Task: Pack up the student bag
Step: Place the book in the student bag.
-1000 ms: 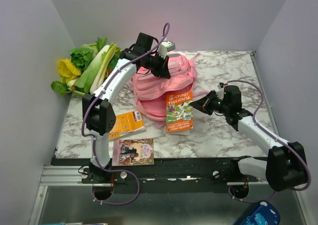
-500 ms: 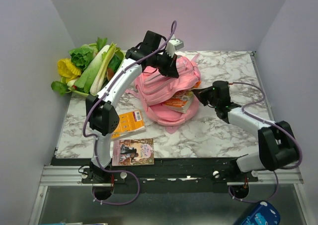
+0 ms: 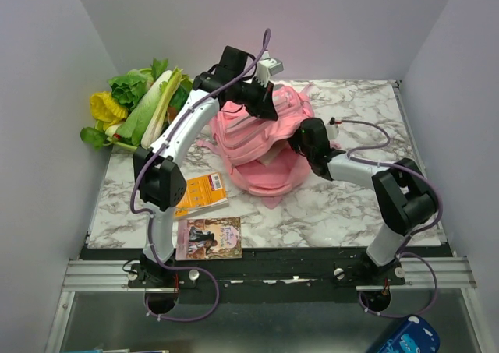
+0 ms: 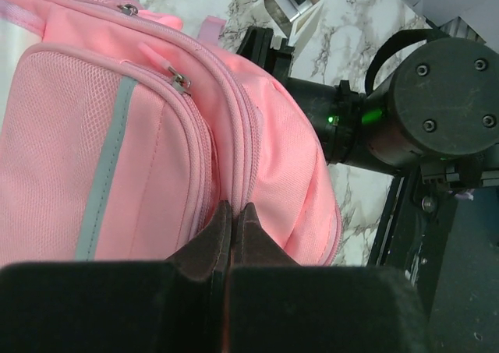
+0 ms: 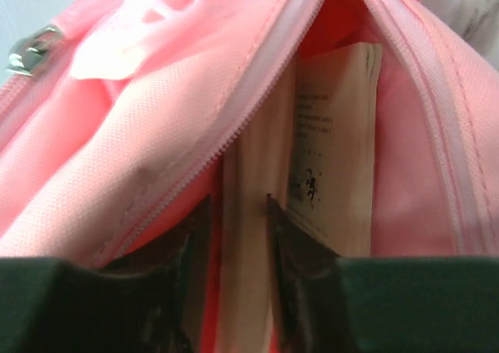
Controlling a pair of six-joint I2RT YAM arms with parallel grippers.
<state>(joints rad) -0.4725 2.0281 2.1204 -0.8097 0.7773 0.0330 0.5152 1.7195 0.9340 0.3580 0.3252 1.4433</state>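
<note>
1 student bag [image 3: 269, 178]; 3 bks [image 3: 209, 238]; 1 veg pile [image 3: 140, 107]

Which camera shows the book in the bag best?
Right wrist: the book sits in the right tool, inside the unzipped student bag. Top external shows barely a sliver; left wrist shows none of it.

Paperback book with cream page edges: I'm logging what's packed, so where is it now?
Right wrist view: the paperback book sits inside the open zipper mouth of the soft pink fabric backpack, between the right gripper's opening fingers.
</note>
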